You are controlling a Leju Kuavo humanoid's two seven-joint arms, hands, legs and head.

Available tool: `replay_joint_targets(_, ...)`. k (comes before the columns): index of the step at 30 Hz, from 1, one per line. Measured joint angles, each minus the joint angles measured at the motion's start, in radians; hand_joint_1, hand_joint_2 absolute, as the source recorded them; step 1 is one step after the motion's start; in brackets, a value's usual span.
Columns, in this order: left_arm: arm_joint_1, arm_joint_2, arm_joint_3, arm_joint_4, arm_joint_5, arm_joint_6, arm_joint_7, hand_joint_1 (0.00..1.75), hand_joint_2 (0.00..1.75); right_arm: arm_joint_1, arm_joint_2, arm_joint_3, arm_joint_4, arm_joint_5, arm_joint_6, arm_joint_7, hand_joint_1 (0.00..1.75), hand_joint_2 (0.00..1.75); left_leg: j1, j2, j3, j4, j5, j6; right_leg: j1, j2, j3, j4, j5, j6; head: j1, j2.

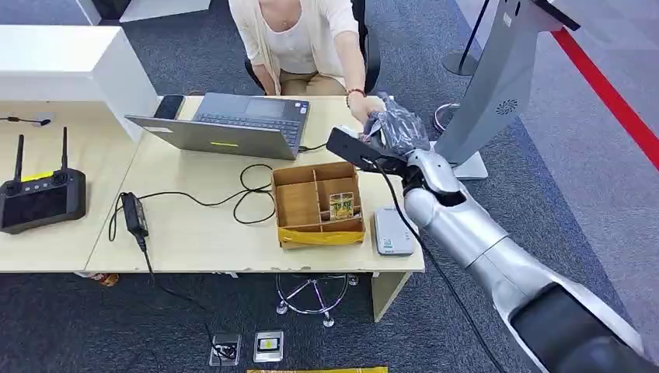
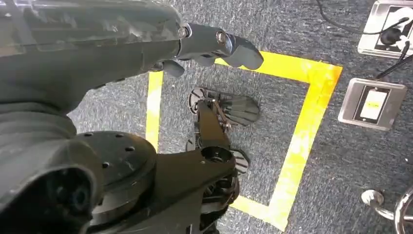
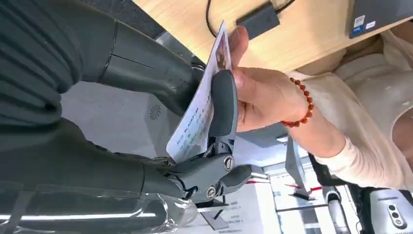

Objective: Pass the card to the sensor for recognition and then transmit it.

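My right hand (image 1: 392,128) is raised over the desk's far right corner and pinches a white printed card (image 3: 197,119) between its thumb and a dark finger (image 3: 222,109). A person's hand (image 3: 263,95) with a red bead bracelet grips the same card from the other side. The person (image 1: 299,39) sits behind the desk. A white card sensor (image 1: 393,231) lies on the desk near the front right edge, below my forearm. My left hand (image 2: 214,46) hangs over the floor with loosely bent fingers and holds nothing.
A wooden divided box (image 1: 299,206) with a card (image 1: 341,205) in one compartment sits left of the sensor. A laptop (image 1: 233,124), phone (image 1: 169,106), power adapter (image 1: 134,211) with cables and a black controller (image 1: 40,198) lie on the desks. A grey kiosk stand (image 1: 497,85) rises at the right.
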Motion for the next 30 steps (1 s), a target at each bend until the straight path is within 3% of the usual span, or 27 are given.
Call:
replay_joint_targets(6, 0.008, 0.0, 0.0, 0.0, 0.01, 0.009, -0.004, 0.0, 0.0, -0.001, 0.02, 0.0, 0.033, 0.029, -0.005, -0.012, 1.75, 1.75, 0.0, 0.0, 0.0, 0.0, 0.0, 0.0, 0.0, 0.0, 0.0, 0.0, 0.0, 0.0, 0.0, 0.0)
replay_joint_targets(7, 0.009, 0.0, 0.0, 0.0, 0.011, 0.01, -0.006, 0.0, 0.0, -0.001, 0.023, 0.0, 0.037, 0.035, -0.004, -0.012, 0.98, 1.75, 0.0, 0.0, 0.0, 0.0, 0.0, 0.0, 0.0, 0.0, 0.0, 0.0, 0.0, 0.0, 0.0, 0.0)
replay_joint_targets(8, 0.011, 0.0, 0.0, 0.0, 0.013, 0.011, -0.009, 0.0, 0.0, -0.001, 0.024, 0.0, 0.041, 0.038, -0.004, -0.012, 0.0, 1.75, 0.0, 0.0, 0.0, 0.0, 0.0, 0.0, 0.0, 0.0, 0.0, 0.0, 0.0, 0.0, 0.0, 0.0)
replay_joint_targets(9, 0.012, 0.0, 0.0, 0.0, 0.014, 0.011, -0.012, 0.0, 0.0, -0.001, 0.026, -0.001, 0.044, 0.042, -0.003, -0.012, 0.0, 1.75, 0.0, 0.0, 0.0, 0.0, 0.0, 0.0, 0.0, 0.0, 0.0, 0.0, 0.0, 0.0, 0.0, 0.0)
replay_joint_targets(10, 0.012, 0.0, 0.0, 0.0, 0.014, 0.012, -0.015, 0.0, 0.0, -0.001, 0.028, -0.001, 0.046, 0.047, 0.0, -0.011, 0.0, 0.0, 0.0, 0.0, 0.0, 0.0, 0.0, 0.0, 0.0, 0.0, 0.0, 0.0, 0.0, 0.0, 0.0, 0.0)
replay_joint_targets(26, 0.016, 0.0, 0.0, 0.0, 0.019, 0.024, -0.016, 0.0, 0.0, -0.001, 0.031, -0.027, 0.071, 0.115, 0.035, -0.023, 0.0, 0.0, 0.0, 0.0, 0.0, 0.0, 0.0, 0.0, 0.0, 0.0, 0.0, 0.0, 0.0, 0.0, 0.0, 0.0)
replay_joint_targets(30, 0.018, 0.0, 0.0, 0.0, 0.024, 0.023, -0.013, 0.0, 0.0, -0.001, 0.031, -0.024, 0.066, 0.138, 0.13, -0.06, 0.0, 0.0, 0.0, 0.0, 0.0, 0.0, 0.0, 0.0, 0.0, 0.0, 0.0, 0.0, 0.0, 0.0, 0.0, 0.0)
